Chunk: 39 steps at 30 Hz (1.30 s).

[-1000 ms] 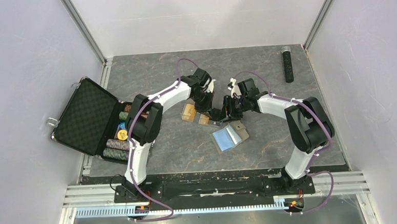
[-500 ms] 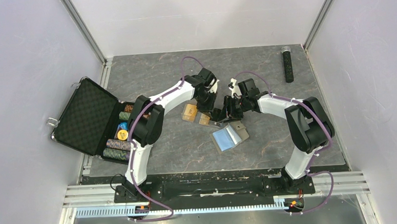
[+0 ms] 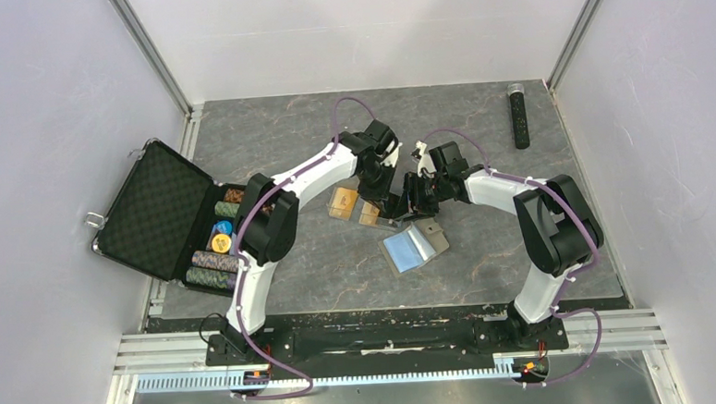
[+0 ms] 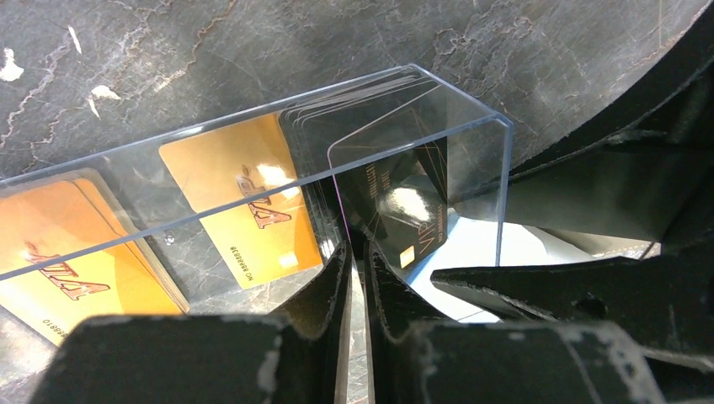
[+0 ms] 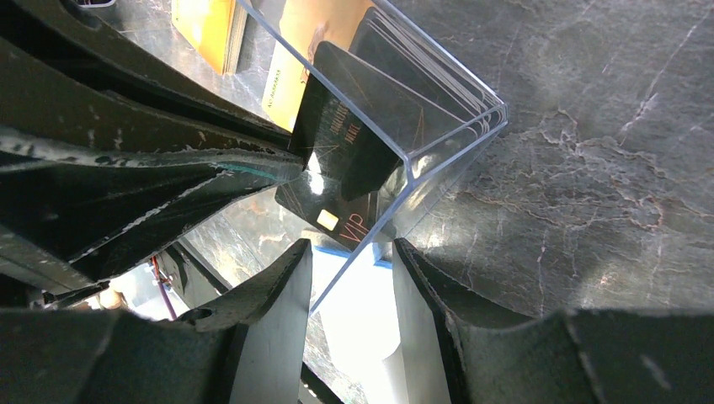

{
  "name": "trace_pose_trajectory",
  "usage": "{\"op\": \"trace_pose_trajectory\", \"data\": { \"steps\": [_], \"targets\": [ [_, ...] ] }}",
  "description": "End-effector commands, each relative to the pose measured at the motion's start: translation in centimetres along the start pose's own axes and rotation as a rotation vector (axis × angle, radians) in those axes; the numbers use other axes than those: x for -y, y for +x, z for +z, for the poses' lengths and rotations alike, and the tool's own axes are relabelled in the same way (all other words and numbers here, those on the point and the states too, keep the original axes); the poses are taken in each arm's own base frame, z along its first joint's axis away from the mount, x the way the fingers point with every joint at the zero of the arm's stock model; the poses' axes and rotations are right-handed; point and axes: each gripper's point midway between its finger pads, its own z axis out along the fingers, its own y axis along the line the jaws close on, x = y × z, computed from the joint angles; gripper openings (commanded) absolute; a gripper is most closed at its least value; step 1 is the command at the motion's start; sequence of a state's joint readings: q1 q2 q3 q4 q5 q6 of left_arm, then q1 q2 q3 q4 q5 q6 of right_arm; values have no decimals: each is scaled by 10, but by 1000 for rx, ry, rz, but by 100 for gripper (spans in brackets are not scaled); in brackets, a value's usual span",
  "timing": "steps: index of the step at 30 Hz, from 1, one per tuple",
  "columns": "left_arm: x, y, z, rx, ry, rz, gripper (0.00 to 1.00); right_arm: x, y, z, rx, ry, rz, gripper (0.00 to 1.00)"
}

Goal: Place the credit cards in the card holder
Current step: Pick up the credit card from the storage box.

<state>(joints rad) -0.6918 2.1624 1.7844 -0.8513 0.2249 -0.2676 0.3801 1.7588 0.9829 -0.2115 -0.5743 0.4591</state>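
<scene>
A clear plastic box [image 3: 387, 212] lies mid-table and holds black VIP cards [image 4: 396, 202]. One black card [image 5: 345, 160] tilts up out of it, its edge at my left gripper [image 4: 355, 246], whose jaws stand a narrow slit apart. Orange credit cards lie in the box [image 4: 244, 202] too, with a stack [image 4: 59, 261] further left. In the top view they show orange [image 3: 340, 203]. My right gripper [image 5: 352, 244] straddles the box's end corner, and the box edge runs between its fingers. The card holder [image 3: 415, 245] lies open just in front, light blue side up.
An open black case [image 3: 156, 208] with poker chips [image 3: 211, 258] sits at the left edge. A black stick-shaped object [image 3: 519, 115] lies at the back right. Both arms meet over the box, close together.
My left wrist has shifted a little to the right, and its jaws have parted from fully shut to a thin slit. The right arm and the box have stayed put.
</scene>
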Motion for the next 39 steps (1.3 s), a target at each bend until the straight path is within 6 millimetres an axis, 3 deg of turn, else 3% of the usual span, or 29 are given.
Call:
{"op": "trace_pose_trajectory", "data": {
  "steps": [1,9,13,19,21,24,25,28,33,39],
  "targets": [
    [12,-8,-2,11,33,88,14,-3,-4,-2,23,-7,-32,43],
    [46,-21,-22,84,204,56,17,-3,-4,-3,25,-6,-32,43],
    [50,-24,-25,110,256,20,25,-2,-3,-3,23,-5,-32,43],
    [41,-18,-11,69,254,-17,27,-3,-3,-4,26,-5,-32,43],
    [35,-14,-6,50,233,-26,22,-3,-4,-4,28,-4,-35,43],
    [27,-12,-4,39,225,-43,3,-7,-9,-8,48,-8,-45,44],
    [26,-14,-8,50,227,-45,2,-10,-11,-11,58,-10,-52,45],
    [25,-27,-29,125,261,-57,2,-18,-21,-21,103,-10,-79,58],
    [21,-55,-85,301,390,-110,2,-34,-40,-45,193,-22,-127,78],
    [9,-67,-146,469,556,-180,2,-60,-60,-74,264,-106,-173,86]
  ]
}}
